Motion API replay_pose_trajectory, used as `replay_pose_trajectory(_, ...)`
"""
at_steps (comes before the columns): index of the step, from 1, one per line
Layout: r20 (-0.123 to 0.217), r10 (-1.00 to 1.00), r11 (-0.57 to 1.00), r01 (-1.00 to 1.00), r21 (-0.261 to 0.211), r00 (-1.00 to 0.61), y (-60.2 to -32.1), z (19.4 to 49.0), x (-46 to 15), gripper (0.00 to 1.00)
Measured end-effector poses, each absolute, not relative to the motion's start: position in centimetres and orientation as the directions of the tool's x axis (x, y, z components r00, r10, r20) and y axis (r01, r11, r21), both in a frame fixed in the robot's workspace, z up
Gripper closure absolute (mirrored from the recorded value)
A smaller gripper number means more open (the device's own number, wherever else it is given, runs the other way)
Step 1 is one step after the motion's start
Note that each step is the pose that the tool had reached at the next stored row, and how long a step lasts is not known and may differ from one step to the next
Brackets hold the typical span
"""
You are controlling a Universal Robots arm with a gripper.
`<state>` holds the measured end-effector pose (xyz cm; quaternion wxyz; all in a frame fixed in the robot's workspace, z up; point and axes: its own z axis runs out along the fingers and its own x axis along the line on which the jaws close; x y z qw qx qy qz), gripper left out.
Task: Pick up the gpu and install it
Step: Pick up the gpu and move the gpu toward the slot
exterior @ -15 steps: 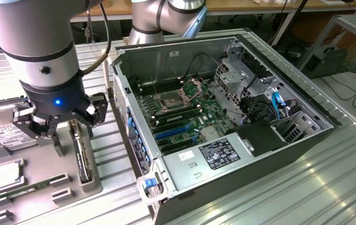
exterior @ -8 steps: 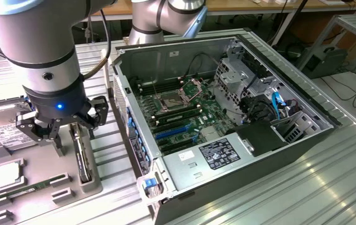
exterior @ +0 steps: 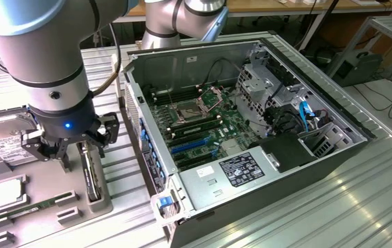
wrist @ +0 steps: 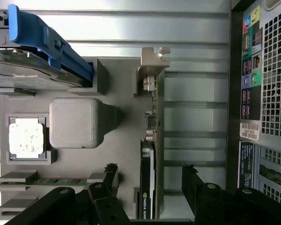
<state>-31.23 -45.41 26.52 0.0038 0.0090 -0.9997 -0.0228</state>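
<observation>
Hovering low over the grey tray (exterior: 44, 186) on the table (exterior: 333, 206), the end effector (exterior: 78, 155) has its fingers (wrist: 110, 183) wide apart, one on each side of the gpu (exterior: 93, 178), with a gap on both sides, and it grips nothing. The gpu stands on its edge in a slot of this tray, its silver bracket (wrist: 152, 58) at the end away from the fingers, between the hard drive (exterior: 3, 139) and the open computer case (exterior: 251, 129)
</observation>
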Motion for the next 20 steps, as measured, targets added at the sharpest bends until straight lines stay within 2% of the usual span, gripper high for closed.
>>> replay_pose_trajectory(20,0.005,-0.018,0.999,-0.018,0.046,-1.0,-45.4,22.8,-31.5,0.34)
